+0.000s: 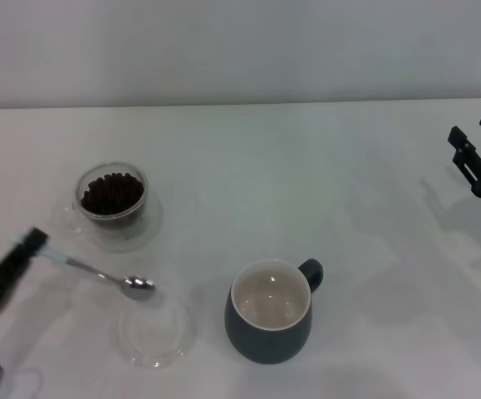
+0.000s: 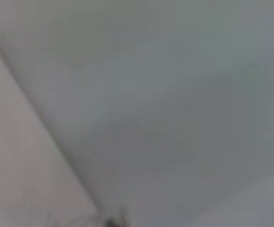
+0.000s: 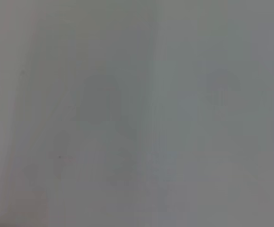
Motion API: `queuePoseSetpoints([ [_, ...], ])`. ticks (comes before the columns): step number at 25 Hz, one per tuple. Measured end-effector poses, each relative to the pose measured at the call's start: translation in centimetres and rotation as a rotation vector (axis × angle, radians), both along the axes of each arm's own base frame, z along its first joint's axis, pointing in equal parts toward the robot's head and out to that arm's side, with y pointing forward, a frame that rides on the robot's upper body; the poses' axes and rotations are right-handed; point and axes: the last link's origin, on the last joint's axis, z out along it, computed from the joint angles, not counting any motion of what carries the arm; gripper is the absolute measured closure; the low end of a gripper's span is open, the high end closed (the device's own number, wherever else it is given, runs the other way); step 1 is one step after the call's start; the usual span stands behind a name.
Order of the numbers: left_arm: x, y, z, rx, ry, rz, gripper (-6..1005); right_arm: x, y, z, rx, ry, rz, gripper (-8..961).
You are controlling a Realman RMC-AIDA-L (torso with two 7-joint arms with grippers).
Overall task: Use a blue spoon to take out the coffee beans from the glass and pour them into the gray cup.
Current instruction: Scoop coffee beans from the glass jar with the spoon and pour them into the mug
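The glass (image 1: pixel 112 196) stands at the left of the white table, filled with dark coffee beans (image 1: pixel 111 192). In front of it the blue spoon (image 1: pixel 99 274) slants across the table. Its metal bowl points right, toward the gray cup (image 1: pixel 268 320), and shows no beans. My left gripper (image 1: pixel 32 241) comes in from the lower left and is shut on the pale handle end. The gray cup sits front centre, its cream inside bare. My right gripper (image 1: pixel 475 131) hangs open at the far right edge, holding nothing. Both wrist views show only blurred pale surface.
A flat clear round dish (image 1: pixel 153 334) lies just in front of the spoon's bowl, left of the gray cup. The cup's loop handle (image 1: pixel 311 273) points to the back right. A pale wall closes the table's far edge.
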Motion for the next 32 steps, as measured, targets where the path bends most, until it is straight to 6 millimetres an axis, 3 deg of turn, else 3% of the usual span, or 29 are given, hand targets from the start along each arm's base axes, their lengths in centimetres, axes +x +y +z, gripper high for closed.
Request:
queuePoseSetpoints([
  [11, -1.7, 1.1, 7.9, 0.124, 0.076, -0.070, 869, -0.4, 0.7, 0.2, 0.006, -0.024, 0.019, 439],
  [18, -2.0, 3.6, 10.1, 0.099, 0.118, -0.074, 869, -1.0, 1.3, 0.0, 0.009, -0.034, 0.039, 440],
  [24, -0.6, 6.5, 11.0, 0.110, 0.154, -0.125, 869, -1.3, 1.5, -0.4, 0.007, -0.046, 0.040, 440],
  [32, 1.6, 10.8, 8.7, 0.027, 0.261, -0.137, 869, -1.7, 1.7, -1.0, 0.002, -0.047, 0.043, 439],
])
